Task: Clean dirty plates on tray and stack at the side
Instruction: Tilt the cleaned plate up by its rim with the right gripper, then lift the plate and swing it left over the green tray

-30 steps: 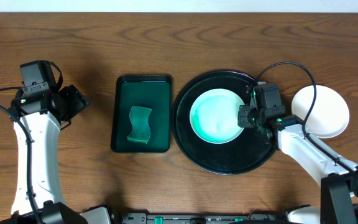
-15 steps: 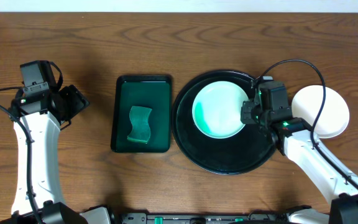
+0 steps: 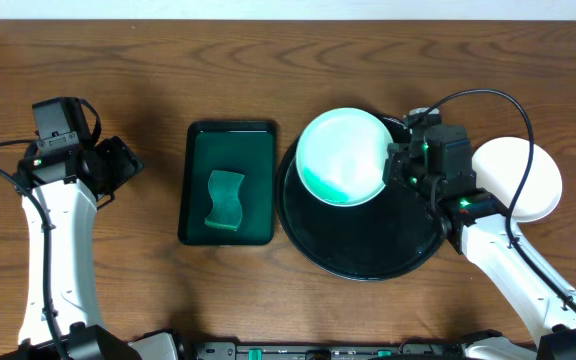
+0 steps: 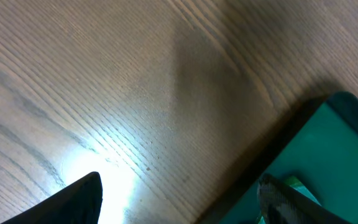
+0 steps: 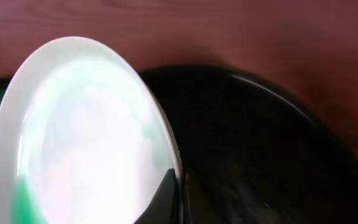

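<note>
A white mint-tinted plate (image 3: 340,157) hangs tilted over the back left of the round black tray (image 3: 368,255). My right gripper (image 3: 394,166) is shut on its right rim. In the right wrist view the plate (image 5: 86,137) fills the left half, with a green smear (image 5: 22,200) at its lower edge. There the right gripper (image 5: 179,194) pinches the rim above the tray (image 5: 266,143). Another white plate (image 3: 520,178) lies on the table right of the tray. My left gripper (image 3: 125,166) stands open at the far left, over bare wood, holding nothing (image 4: 179,211).
A rectangular dark green tray (image 3: 196,150) sits left of the black tray and holds a green sponge (image 3: 225,200). Its corner (image 4: 334,137) shows in the left wrist view. The right arm's cable arcs above the plate on the table.
The right gripper has lifted the plate off the black tray's middle and carried it toward the back left, tilting it. The left arm has not moved.
</note>
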